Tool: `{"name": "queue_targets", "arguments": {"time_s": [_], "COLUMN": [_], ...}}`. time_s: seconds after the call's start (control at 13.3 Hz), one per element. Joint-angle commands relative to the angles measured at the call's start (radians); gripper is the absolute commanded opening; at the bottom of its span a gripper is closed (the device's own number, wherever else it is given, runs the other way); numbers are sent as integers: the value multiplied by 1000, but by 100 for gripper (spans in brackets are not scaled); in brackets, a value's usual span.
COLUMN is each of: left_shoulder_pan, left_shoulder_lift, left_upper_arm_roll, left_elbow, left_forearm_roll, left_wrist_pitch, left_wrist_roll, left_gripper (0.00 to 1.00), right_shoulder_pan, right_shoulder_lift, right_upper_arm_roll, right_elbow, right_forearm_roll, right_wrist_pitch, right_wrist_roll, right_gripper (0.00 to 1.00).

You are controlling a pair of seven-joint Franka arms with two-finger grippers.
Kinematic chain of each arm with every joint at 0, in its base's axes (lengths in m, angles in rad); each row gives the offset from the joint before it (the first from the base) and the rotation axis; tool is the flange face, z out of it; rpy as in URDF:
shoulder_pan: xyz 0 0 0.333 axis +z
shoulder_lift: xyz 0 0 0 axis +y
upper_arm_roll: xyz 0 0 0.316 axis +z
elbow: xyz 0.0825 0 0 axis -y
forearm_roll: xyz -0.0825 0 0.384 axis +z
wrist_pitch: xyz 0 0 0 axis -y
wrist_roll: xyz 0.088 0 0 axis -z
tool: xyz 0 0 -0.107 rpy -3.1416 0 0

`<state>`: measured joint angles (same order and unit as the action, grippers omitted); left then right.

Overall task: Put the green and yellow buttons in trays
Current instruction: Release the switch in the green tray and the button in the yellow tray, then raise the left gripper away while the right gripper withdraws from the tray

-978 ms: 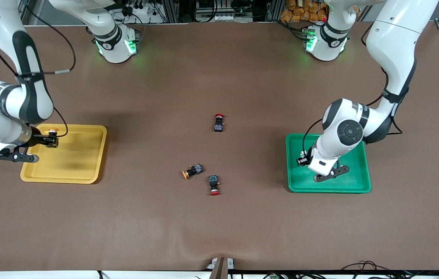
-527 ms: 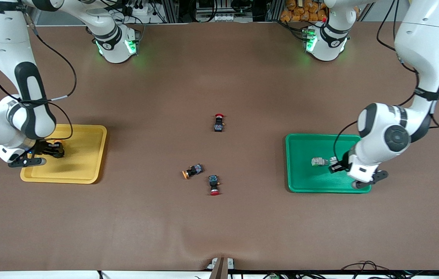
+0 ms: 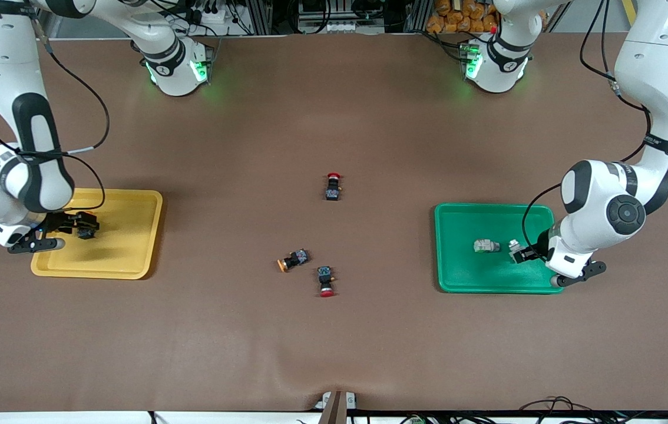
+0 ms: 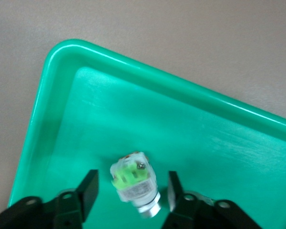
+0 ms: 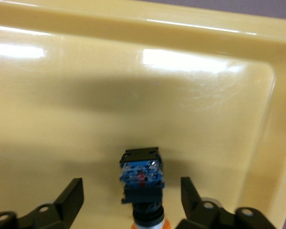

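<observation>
- Front view: green tray (image 3: 457,277) at the left arm's end of the desk (image 3: 334,353) holds two green buttons (image 3: 485,245); left hand (image 3: 523,254) over it. Yellow tray (image 3: 128,259) holds a yellow button (image 3: 86,229), partly hidden by the right hand (image 3: 78,225). Another yellow button (image 3: 293,259) lies mid-desk.
- Left wrist view: fingers (image 4: 88,188) apart, straddling a green button (image 4: 135,182).
- Right wrist view: fingers (image 5: 71,195) apart around the yellow button (image 5: 142,181); cap cut off.

left hand (image 3: 527,253) over green tray (image 3: 457,277) | right hand (image 3: 78,225) over yellow tray (image 3: 128,259)
</observation>
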<state>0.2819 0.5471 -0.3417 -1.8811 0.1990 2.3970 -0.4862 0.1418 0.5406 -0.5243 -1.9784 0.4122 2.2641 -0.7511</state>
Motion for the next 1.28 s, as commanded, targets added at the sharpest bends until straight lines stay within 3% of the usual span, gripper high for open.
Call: {"name": "queue_targets", "arguments": {"time_s": [0.0, 0.23, 0.53, 0.75, 0.9, 1.2], "left_shoulder_pan": [-4, -1, 3, 17, 20, 23], "left_shoulder_lift": [-48, -122, -219, -292, -352, -463], "left_upper_arm_roll": [-13, -45, -63, -57, -62, -54], "left_elbow": [23, 162, 348, 375, 376, 373], "left_forearm_roll": [11, 11, 7, -6, -6, -93], "left_wrist_pitch": [-60, -311, -547, -660, -696, -797], "left_wrist_roll": [6, 15, 166, 336, 340, 383], "left_gripper": [100, 100, 100, 100, 100, 100], "right_shoulder_pan": [8, 53, 104, 163, 171, 229], "right_shoulder_lift": [10, 4, -19, -47, -50, -50], "right_upper_arm_roll": [-40, -92, -82, -77, -19, 33], "right_elbow": [107, 209, 288, 290, 296, 303], "right_forearm_roll": [11, -7, -69, -56, -50, 54], "right_wrist_pitch": [-185, -404, -584, -601, -594, -562], "right_wrist_roll": [33, 180, 484, 667, 801, 1092], "right_gripper": [100, 100, 100, 100, 100, 100]}}
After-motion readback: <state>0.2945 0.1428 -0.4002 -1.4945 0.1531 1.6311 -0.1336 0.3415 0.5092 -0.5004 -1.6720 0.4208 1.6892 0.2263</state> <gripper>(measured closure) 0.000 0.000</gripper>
